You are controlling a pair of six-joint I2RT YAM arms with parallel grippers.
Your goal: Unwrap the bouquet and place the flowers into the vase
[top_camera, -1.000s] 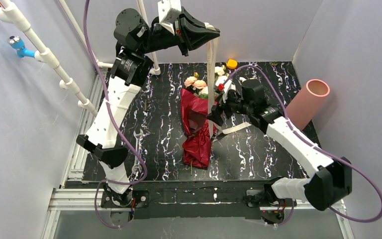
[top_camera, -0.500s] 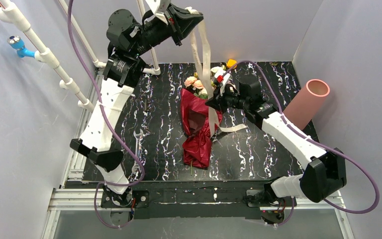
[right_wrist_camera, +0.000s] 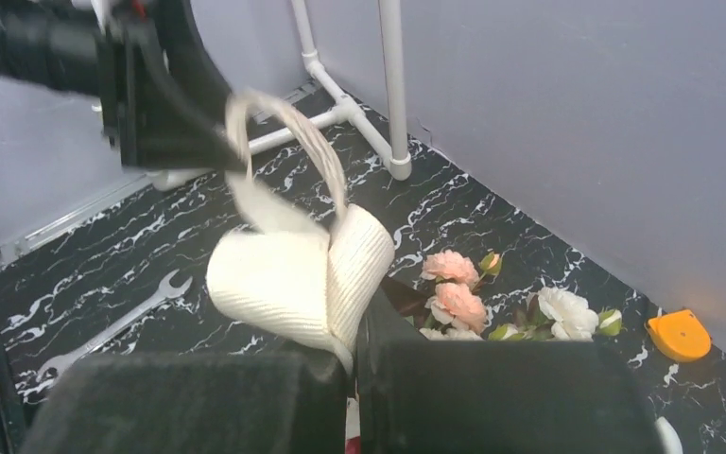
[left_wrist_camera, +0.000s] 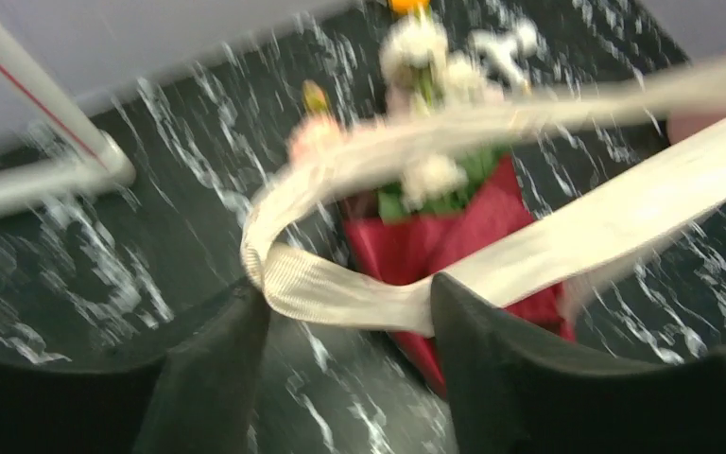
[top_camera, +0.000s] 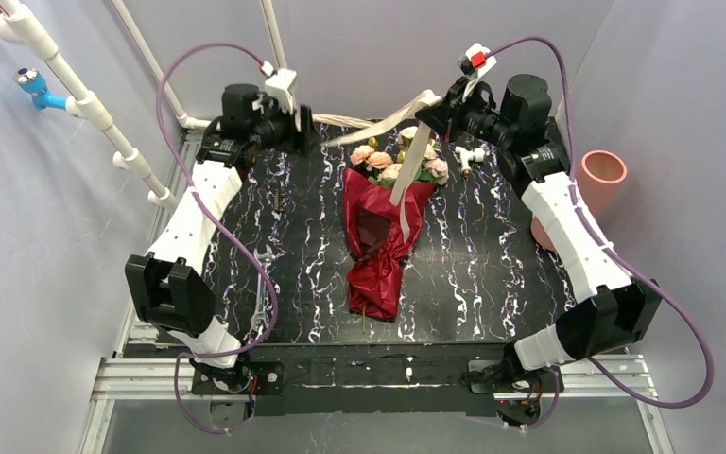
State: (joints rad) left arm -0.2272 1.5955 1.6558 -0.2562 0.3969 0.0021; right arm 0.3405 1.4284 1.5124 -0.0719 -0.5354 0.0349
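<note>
Arms swung apart rearward, right end effector (right_wrist_camera: 352,345) pinching ribbon (right_wrist_camera: 284,284), left end effector (left_wrist_camera: 345,288) half open, ribbon loop lying across its gap

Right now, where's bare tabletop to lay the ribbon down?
Free: the marbled stretch between the maroon paper-wrapped bouquet and the silver wrench, and right of the bouquet. Crowded: the far edge, around the roses and beige ribbon.

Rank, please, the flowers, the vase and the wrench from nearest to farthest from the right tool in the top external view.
Measured from the right tool, shut on the ribbon:
1. Flowers, just nearer and to its left, at the back of the table.
2. Vase, at the table's right edge.
3. Wrench, farthest, on the near-left side.
</note>
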